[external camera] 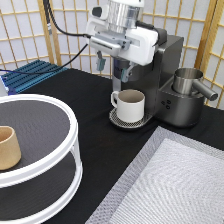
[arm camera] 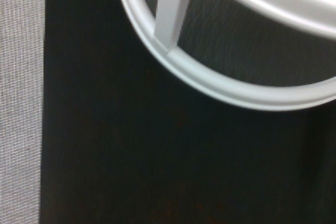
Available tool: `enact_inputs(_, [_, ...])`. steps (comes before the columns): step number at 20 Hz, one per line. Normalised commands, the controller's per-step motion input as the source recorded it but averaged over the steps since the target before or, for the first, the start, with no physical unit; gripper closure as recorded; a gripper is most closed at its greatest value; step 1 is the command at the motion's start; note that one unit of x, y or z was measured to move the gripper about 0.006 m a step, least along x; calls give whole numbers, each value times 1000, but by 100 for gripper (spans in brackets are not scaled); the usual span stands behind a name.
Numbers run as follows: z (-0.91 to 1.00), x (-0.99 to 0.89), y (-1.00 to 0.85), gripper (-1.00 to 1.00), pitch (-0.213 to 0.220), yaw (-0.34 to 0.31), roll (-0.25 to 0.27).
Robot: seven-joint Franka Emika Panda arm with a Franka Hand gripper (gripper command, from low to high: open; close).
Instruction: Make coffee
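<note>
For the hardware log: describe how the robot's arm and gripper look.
The gripper has two short dark grey-teal fingers hanging under a boxy white hand body with a dark underside. Above it sits a round white and silver wrist section with a small black module on its side. A black cable loops down behind it.

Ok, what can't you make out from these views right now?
1. Pod: in neither view. In the exterior view the open tool hangs in front of the machine, hiding its brew head.
2. Mug contents: hidden by its own wall, exterior view.
3. Jug inside: likewise.
4. Cup: cut off by the exterior view's left edge.
5. Wrist view: only table, stand rim and mat.
</note>
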Motion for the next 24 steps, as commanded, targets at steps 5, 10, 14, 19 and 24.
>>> enact_inputs(5, [835,56,-729,-100,55,31,210])
enact_inputs(10, [806,-40,-118,-100,-13,214,156])
enact_inputs(14, [586,169,-15,-100,3,305,219])
enact_inputs(19, [566,273,-29,-100,24,324,242])
enact_inputs(24, [474,288,-29,-100,13,316,269])
